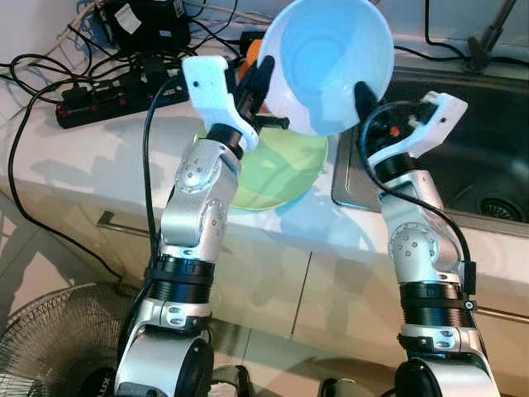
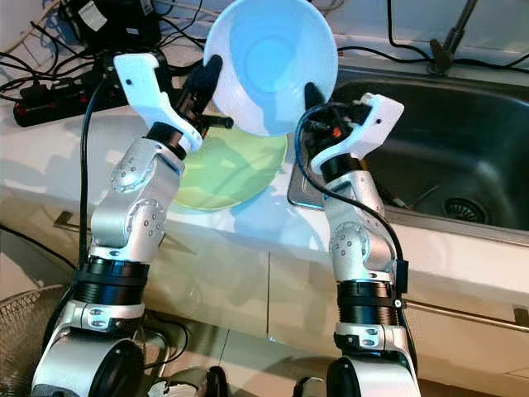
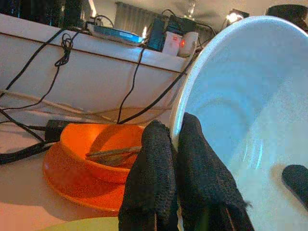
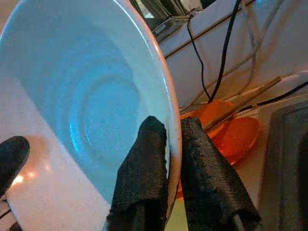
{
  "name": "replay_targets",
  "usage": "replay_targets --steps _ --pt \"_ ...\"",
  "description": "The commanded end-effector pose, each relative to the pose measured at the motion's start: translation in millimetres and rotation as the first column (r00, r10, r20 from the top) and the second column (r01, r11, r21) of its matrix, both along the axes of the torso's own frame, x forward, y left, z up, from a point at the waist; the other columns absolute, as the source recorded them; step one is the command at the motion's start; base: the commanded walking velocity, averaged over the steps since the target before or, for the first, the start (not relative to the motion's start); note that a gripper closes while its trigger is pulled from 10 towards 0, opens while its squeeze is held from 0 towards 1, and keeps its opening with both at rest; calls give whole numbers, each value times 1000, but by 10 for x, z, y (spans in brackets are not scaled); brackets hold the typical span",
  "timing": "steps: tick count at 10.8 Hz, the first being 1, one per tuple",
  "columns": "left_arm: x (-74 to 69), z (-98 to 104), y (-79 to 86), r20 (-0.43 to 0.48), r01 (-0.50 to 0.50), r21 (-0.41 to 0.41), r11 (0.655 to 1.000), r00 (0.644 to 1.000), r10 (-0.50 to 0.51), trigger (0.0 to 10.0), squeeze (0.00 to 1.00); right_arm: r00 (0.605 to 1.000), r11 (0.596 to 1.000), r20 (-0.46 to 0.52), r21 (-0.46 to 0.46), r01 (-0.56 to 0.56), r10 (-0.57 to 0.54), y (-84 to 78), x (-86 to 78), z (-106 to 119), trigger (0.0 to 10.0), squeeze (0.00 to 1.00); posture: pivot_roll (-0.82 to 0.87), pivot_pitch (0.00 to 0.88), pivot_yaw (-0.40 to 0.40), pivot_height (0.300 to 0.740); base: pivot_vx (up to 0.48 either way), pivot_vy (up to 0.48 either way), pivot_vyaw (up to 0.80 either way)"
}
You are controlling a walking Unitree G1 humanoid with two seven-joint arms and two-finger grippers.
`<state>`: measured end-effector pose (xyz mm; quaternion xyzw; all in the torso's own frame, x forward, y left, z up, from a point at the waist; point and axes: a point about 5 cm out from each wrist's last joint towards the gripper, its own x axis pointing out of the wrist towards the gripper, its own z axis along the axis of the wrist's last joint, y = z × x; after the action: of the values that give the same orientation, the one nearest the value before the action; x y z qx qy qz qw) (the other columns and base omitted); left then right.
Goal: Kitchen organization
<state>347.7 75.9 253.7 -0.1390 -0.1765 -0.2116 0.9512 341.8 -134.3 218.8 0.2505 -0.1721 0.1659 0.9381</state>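
Observation:
A large pale blue bowl (image 1: 326,62) is held up above the counter, tilted with its hollow facing me. My left gripper (image 1: 263,78) is shut on its left rim and my right gripper (image 1: 364,99) is shut on its right rim. In the left wrist view the fingers (image 3: 166,178) pinch the rim (image 3: 185,108); the right wrist view shows the same with the blue bowl (image 4: 86,110). Below it a light green bowl (image 1: 277,174) rests on the white counter (image 1: 107,157). An orange bowl (image 3: 98,149) on an orange plate, with chopsticks in it, sits behind.
A steel sink (image 1: 471,149) lies to the right with a tap (image 1: 488,33) at its back. A black power strip (image 1: 116,91) and tangled cables cover the counter's back left. A floor fan (image 1: 50,339) stands at the lower left.

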Motion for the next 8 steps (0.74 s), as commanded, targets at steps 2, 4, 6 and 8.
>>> replay_targets --steps 2,4,6,8 --pt "-24 92 -10 53 -1 4 1000 999 1 10000 0 999 999 -14 -24 -41 41 79 5 -13 0 0 26 89 67 740 0 0 0" --pt "-27 88 -14 59 2 14 1000 998 -2 10000 1000 999 999 -19 -21 -40 40 86 10 -19 0 0 29 89 68 740 0 0 0" --pt "-34 87 -19 60 8 16 1000 998 -9 10000 1000 1000 1000 -25 -2 -7 7 55 24 -15 0 0 29 89 69 740 0 0 0" --pt "-39 77 -29 58 15 17 1000 998 -16 10000 1000 995 995 -49 58 84 -81 -88 66 -6 0 0 27 88 71 740 0 0 0"
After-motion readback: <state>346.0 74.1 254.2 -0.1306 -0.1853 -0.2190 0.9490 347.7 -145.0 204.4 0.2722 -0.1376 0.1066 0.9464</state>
